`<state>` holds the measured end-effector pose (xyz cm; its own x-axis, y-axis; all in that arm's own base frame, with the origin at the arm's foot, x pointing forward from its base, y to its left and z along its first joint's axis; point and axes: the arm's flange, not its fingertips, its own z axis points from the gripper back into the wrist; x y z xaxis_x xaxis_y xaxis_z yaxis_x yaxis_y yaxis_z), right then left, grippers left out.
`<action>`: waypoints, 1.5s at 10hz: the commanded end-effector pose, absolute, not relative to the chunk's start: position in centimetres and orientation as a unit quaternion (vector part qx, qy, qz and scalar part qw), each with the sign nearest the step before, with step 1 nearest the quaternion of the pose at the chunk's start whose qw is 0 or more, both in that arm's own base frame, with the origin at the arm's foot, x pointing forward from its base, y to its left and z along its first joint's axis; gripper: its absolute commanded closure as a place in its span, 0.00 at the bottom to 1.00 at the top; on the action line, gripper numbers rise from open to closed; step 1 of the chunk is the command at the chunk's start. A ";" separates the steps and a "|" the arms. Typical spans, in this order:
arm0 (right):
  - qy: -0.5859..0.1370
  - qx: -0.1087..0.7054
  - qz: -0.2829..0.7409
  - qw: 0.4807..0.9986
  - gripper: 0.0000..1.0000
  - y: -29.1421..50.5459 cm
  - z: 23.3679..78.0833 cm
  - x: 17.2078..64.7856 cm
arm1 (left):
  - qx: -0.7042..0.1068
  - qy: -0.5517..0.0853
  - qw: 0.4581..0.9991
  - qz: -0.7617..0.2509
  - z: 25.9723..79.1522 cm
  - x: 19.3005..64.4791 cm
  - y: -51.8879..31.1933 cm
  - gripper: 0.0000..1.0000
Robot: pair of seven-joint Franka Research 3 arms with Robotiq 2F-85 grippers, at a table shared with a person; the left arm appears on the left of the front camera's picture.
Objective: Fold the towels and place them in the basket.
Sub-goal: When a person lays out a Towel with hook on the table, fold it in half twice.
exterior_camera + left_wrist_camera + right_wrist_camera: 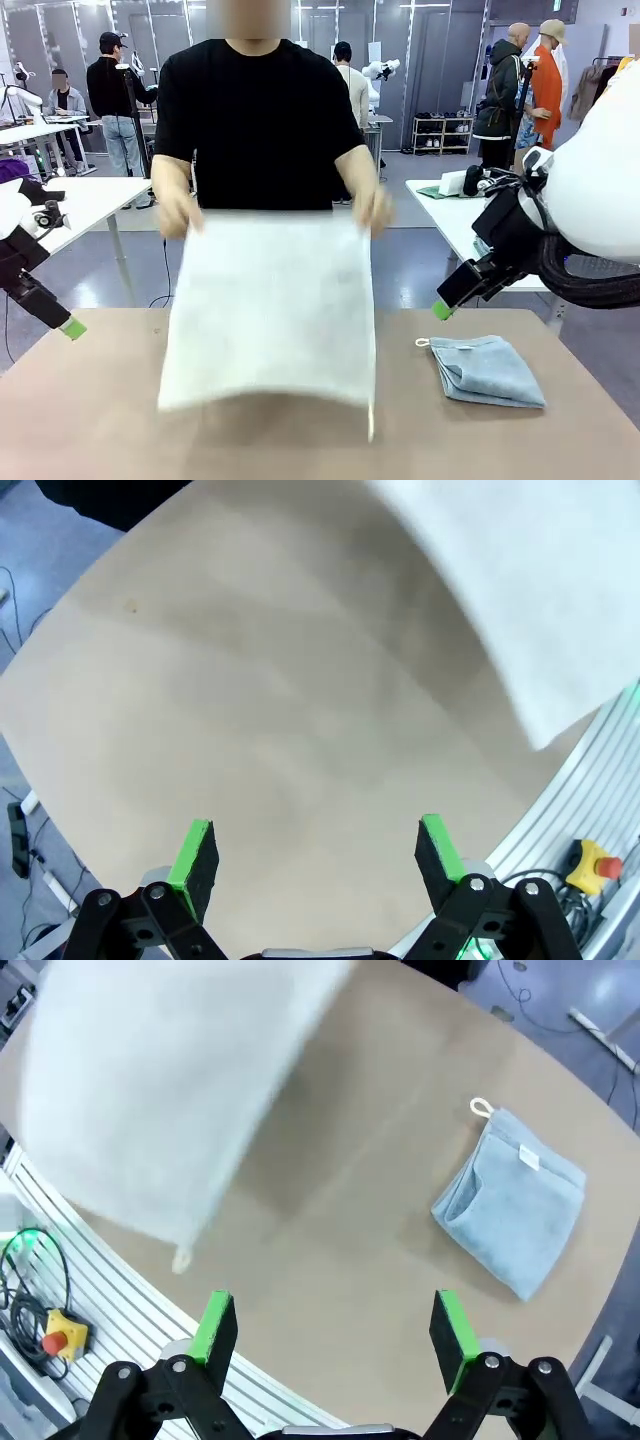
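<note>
The cream towel [268, 310] is hanging unfolded as a broad off-white sheet over the middle of the table [90, 400]. A person at the far side is holding it up by its two top corners, a hand [178, 208] gripping each. Its cloth is looking soft and faintly nubbed. Its lower edge is bowing towards the robot and showing blurred, and I cannot tell whether it is touching the table. A small tab [180, 1258] is dangling from one low corner.

The blue towel [488, 370] is lying folded into a small rectangle on the right part of the table, well apart from the cream towel. Its layers are showing along the edge facing the middle. A white loop [422, 342] is sticking out from its far corner, and a white label [528, 1158] is sitting on its top face. Any print on the label is too small to read.

The left gripper [315, 840] is hovering over bare table at the left, its jaws spread wide with nothing between the green pads [195, 850]. The right gripper [333, 1310] is hanging above the right side, apart from the blue towel, likewise gaping wide and pinching nothing.

A yellow box [590, 865] with a red button is lying beyond the table's near edge, and no writing on it is showing clearly enough to read
</note>
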<state>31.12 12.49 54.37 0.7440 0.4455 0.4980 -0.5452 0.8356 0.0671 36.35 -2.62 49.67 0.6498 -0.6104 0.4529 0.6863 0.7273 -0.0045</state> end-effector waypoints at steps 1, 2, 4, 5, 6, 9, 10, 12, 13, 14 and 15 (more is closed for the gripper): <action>-0.236 0.102 0.272 0.927 0.03 12.7 54.2 31.1 | -0.087 -0.213 0.905 -0.359 49.6 36.4 -2.8 0.00; -0.236 0.102 0.272 0.927 0.03 12.7 54.2 31.1 | -0.087 -0.213 0.905 -0.359 49.6 36.4 -2.8 0.00; -0.236 0.102 0.272 0.927 0.03 12.7 54.2 31.1 | -0.087 -0.213 0.905 -0.359 49.6 36.4 -2.8 0.00; -0.236 0.102 0.272 0.927 0.03 12.7 54.2 31.1 | -0.087 -0.213 0.905 -0.359 49.6 36.4 -2.8 0.00; -0.236 0.102 0.272 0.927 0.03 12.7 54.2 31.1 | -0.087 -0.213 0.905 -0.359 49.6 36.4 -2.8 0.00; -0.236 0.102 0.272 0.927 0.03 12.7 54.2 31.1 | -0.087 -0.213 0.905 -0.359 49.6 36.4 -2.8 0.00; -0.236 0.102 0.272 0.927 0.03 12.7 54.2 31.1 | -0.087 -0.213 0.905 -0.359 49.6 36.4 -2.8 0.00; -0.236 0.102 0.272 0.927 0.03 12.7 54.2 31.1 | -0.087 -0.213 0.905 -0.359 49.6 36.4 -2.8 0.00; -0.236 0.102 0.272 0.927 0.03 12.7 54.2 31.1 | -0.087 -0.213 0.905 -0.359 49.6 36.4 -2.8 0.00; -0.236 0.102 0.272 0.927 0.03 12.7 54.2 31.1 | -0.087 -0.213 0.905 -0.359 49.6 36.4 -2.8 0.00; -0.236 0.102 0.272 0.927 0.03 12.7 54.2 31.1 | -0.087 -0.213 0.905 -0.359 49.6 36.4 -2.8 0.00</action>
